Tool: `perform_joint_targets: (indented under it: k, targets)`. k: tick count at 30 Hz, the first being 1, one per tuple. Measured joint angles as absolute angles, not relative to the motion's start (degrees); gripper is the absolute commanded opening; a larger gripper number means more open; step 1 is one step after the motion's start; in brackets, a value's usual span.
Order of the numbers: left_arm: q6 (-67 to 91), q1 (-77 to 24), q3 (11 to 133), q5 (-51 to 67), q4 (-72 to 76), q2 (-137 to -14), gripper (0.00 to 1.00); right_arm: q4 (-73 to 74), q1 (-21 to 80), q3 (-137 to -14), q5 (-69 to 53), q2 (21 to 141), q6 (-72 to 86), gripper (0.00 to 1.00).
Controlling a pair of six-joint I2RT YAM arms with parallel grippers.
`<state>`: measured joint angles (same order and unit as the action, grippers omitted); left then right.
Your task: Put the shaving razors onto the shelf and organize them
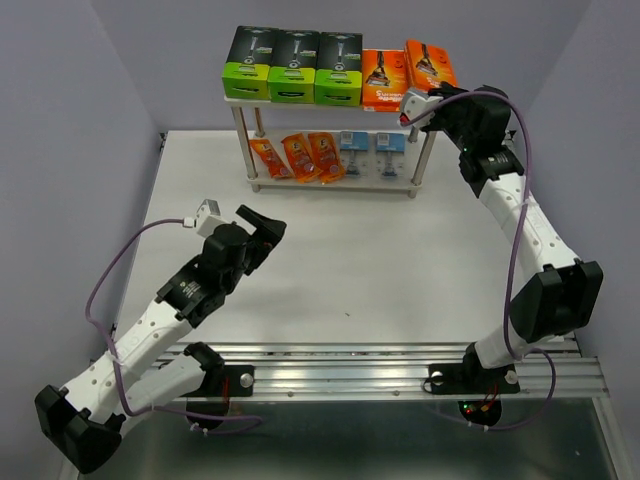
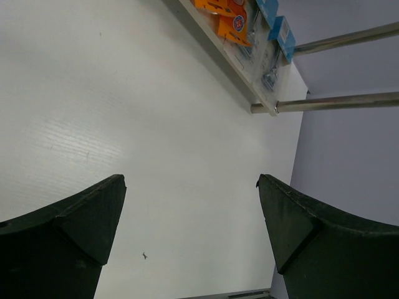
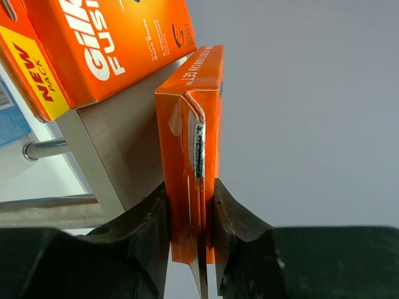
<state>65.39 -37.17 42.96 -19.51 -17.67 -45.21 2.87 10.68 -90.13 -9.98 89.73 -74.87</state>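
Placement of what seems the last flat orange box (image 3: 187, 156) is judged to be the step in hand. It would be done well if the box were lowered squarely until its base is fully borne by the top board of the shelf (image 1: 300, 104), set close beside the neighbouring orange box (image 3: 106, 43) without that one being nudged, and let go only once it lies flat. The box is clamped by its lower edge in the right hand (image 3: 192, 193), at the board's end in the upper right of the overhead view; whether it already rests there cannot be told. The left hand (image 2: 190, 180) is spread wide, nothing held, above the desk (image 2: 156, 93) at lower left.
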Motion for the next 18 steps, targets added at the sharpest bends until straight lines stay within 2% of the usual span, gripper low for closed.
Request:
perform_joint_targets:
  k: [5, 7, 15, 18]
  targets:
    - [64.77, -36.25, 42.96, -17.8, -16.62, -46.76, 0.99, -5.04, 10.96, -85.8, -6.68, 90.52, -73.38, 0.24]
    - [64.55, -36.1, 42.96, -17.21, -16.05, -47.35, 0.99, -7.49, 10.96, -85.34, -6.0, 91.2, -72.05, 0.28]
    - [63.81, -35.44, 42.96, -16.27, -15.57, -48.36, 0.99, -7.99, 10.96, -83.13, -7.49, 91.0, -77.54, 0.34]
    - [63.66, -35.09, 42.96, -15.9, -15.27, -48.36, 0.99, -7.01, 11.05, -83.13, -7.4, 90.67, -78.48, 0.4]
